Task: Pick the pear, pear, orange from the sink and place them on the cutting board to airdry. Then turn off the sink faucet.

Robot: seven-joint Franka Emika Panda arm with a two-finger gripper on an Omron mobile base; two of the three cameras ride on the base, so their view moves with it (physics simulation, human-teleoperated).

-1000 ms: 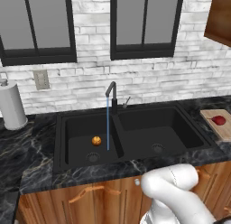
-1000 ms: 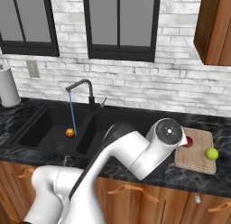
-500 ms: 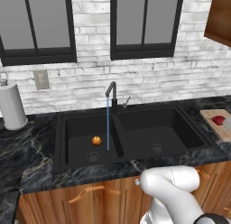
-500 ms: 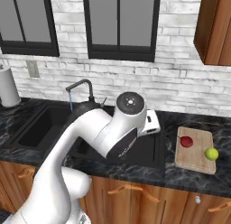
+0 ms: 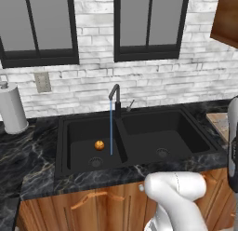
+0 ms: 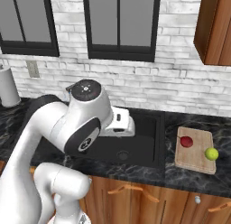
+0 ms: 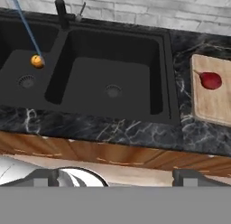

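Both pears are done: the dark red roundish pear lies near the left edge of the flat light tan wooden cutting board, and the yellow-green roundish pear sits at the board's right edge, the two apart. The board rests on the dark marbled counter just right of the wide matte black double-basin sink. Left to do: the small bright-orange orange is in the left basin, on the floor just above the round drain and beside the thin blue water stream. The slim black gooseneck faucet at the sink's back edge is running, so shut-off is pending too. The two-finger gripper is spread wide and empty, fingertips far apart, held in front of the counter's front edge and well away from the orange. Judged roughly two thirds through the fruit, with the last pick, place and the faucet lever remaining.
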